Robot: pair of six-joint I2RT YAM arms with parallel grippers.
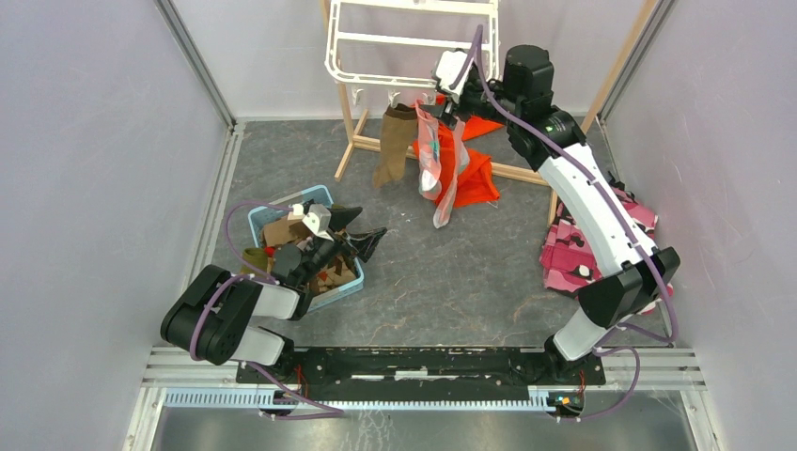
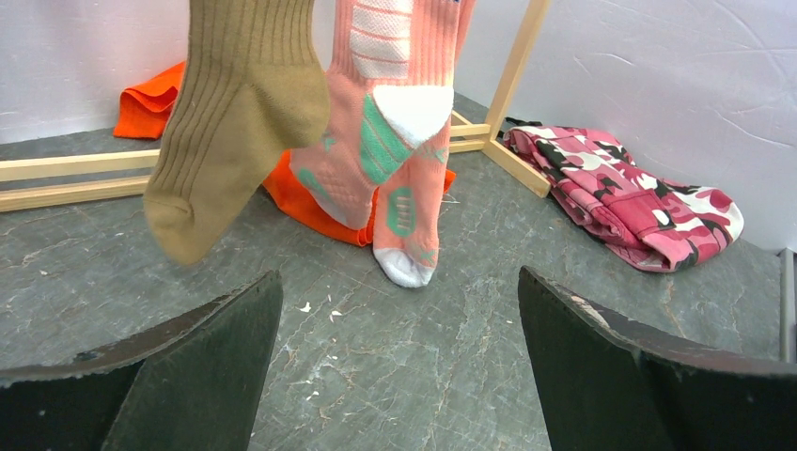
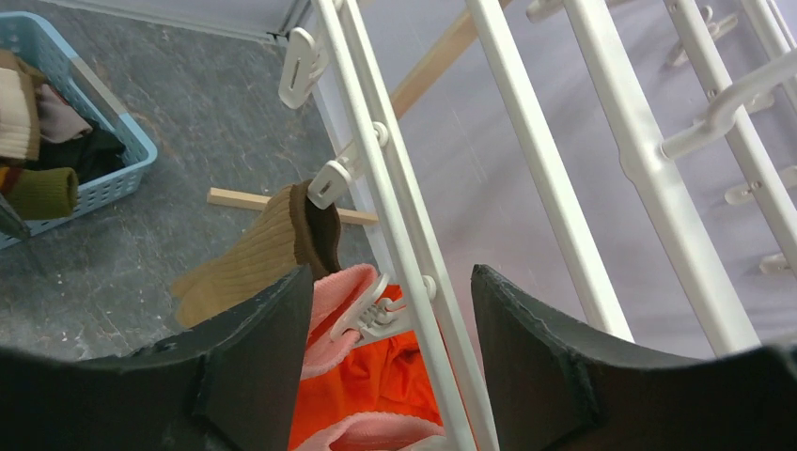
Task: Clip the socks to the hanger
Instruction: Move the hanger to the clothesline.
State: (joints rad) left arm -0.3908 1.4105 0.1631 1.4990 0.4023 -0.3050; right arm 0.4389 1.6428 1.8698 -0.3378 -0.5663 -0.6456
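No writing, brand, number or sign is legible on the socks (image 2: 376,141), hanger (image 3: 550,188) or basket (image 3: 141,150).

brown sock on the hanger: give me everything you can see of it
The brown sock is a plain tan-brown ribbed knit, darker inside the cuff. It hangs limp by its cuff from a white clip on the hanger, foot down, with the toe seemingly off the floor. The pink socks hang right beside it. Whether they touch it can't be told.
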